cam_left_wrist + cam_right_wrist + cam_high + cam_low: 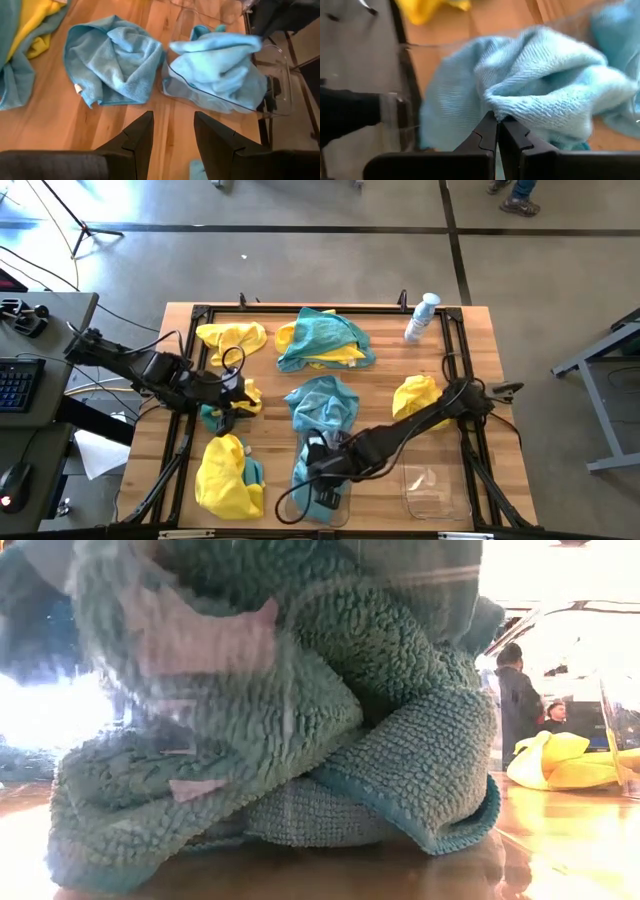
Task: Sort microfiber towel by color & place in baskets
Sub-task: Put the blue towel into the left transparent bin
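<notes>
The right claw has its fingers pressed together at a fold of a blue towel; whether any cloth is pinched between them is hard to make out. That towel sits in a clear basket directly under the claw. Just beyond lies another blue towel. The left claw, fingers apart and empty, hovers over the cloth-strewn table off to the side. The low view is mostly blocked by teal cloth.

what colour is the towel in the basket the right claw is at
Teal-blue; the towel at the right claw shows best in the right wrist view.
</notes>
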You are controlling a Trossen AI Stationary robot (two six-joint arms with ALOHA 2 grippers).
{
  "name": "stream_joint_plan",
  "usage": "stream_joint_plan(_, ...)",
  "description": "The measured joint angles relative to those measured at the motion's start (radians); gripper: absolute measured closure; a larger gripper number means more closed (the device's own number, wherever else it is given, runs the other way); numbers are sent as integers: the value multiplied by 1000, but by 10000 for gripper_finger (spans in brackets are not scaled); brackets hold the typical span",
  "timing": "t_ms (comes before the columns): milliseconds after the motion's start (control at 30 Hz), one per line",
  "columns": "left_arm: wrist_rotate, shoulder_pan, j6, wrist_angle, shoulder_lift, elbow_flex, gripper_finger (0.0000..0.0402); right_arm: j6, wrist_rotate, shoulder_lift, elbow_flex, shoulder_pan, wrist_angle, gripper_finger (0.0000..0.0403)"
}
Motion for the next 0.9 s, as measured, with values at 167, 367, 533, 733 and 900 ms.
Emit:
stream_joint_plan(167,-7,-10,0,-1,0,0,271,52,-3,77,0,-18,22,403)
stream_joint_plan(367,-18,-10,2,-1,0,0,271,68,-43,150,0,-28,29,403)
stream_joint_plan(533,-37,-9,2,-2,0,0,271,65,-49,202,0,-28,39,403)
stream_joint_plan(733,-38,-9,4,-14,0,0,271,44,-54,224,0,-28,43,397)
stream_joint_plan(900,-38,-9,1,-22,0,0,271,44,-49,220,0,-28,39,362)
